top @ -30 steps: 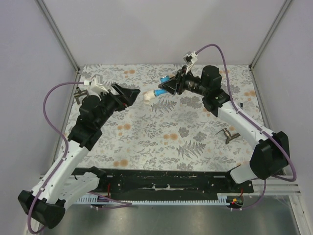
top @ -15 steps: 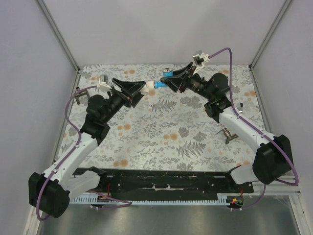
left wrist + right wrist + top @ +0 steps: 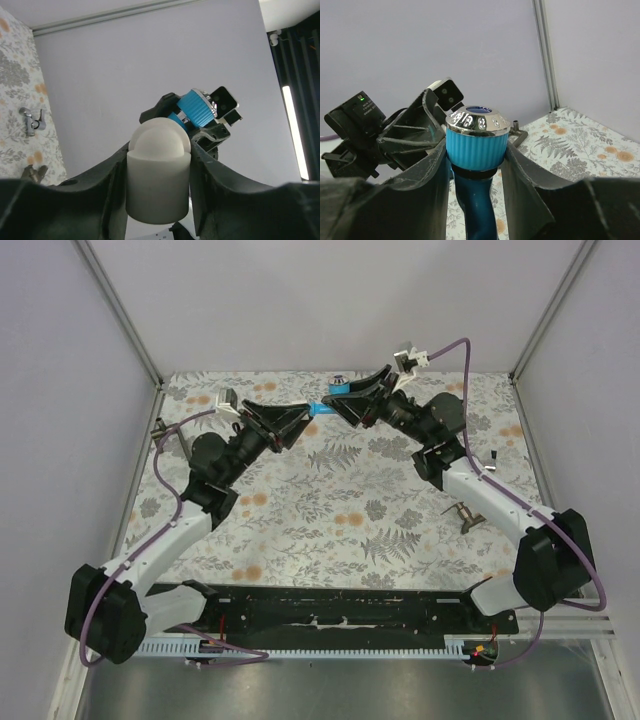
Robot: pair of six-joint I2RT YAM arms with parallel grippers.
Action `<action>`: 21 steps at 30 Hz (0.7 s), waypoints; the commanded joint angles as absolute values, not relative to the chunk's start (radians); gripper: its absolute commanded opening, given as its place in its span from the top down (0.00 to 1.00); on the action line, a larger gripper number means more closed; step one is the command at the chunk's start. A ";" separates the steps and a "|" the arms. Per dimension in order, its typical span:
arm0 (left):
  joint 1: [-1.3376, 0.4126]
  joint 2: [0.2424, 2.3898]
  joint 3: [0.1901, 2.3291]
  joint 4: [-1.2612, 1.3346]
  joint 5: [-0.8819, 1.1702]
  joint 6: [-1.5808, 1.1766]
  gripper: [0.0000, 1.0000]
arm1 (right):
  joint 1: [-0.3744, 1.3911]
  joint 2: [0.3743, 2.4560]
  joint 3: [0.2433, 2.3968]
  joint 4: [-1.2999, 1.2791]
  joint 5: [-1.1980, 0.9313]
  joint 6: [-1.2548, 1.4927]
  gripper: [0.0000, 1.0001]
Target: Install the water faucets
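From above, the left hand and right hand meet in the air over the tabletop's 12 o'clock edge, with the blue faucet showing between them. I judge the joining to be under way, not finished, and no orange faucet is in view. A metal bracket lies at 4 o'clock. The left wrist view shows that hand closed snugly on a white fitting, with the faucet's ribbed blue knob at its 1 o'clock, touching or just behind. The right wrist view shows that hand clamped on the faucet's ribbed blue knob, a chrome cap on top and a darker stem running down to 6 o'clock.
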State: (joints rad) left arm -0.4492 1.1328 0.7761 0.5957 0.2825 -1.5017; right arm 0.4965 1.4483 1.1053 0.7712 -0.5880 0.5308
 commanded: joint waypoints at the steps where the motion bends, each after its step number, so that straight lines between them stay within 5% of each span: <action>1: -0.457 1.144 0.769 0.800 0.282 -1.551 0.63 | 0.503 1.445 1.114 0.853 -0.558 0.552 1.00; 4: -0.456 1.138 0.738 0.885 0.261 -1.526 0.95 | 0.502 1.437 1.135 0.738 -0.546 0.584 1.00; 5: -0.456 1.135 0.724 0.909 0.250 -1.507 0.98 | 0.503 1.431 1.149 0.685 -0.545 0.601 1.00; 14: -0.456 1.014 0.693 0.953 0.370 -0.831 0.98 | 0.499 1.485 1.327 0.030 -0.614 0.888 1.00; 21: -0.457 0.871 0.655 0.864 0.348 -0.528 0.98 | 0.495 1.546 1.230 0.103 -0.681 1.103 0.96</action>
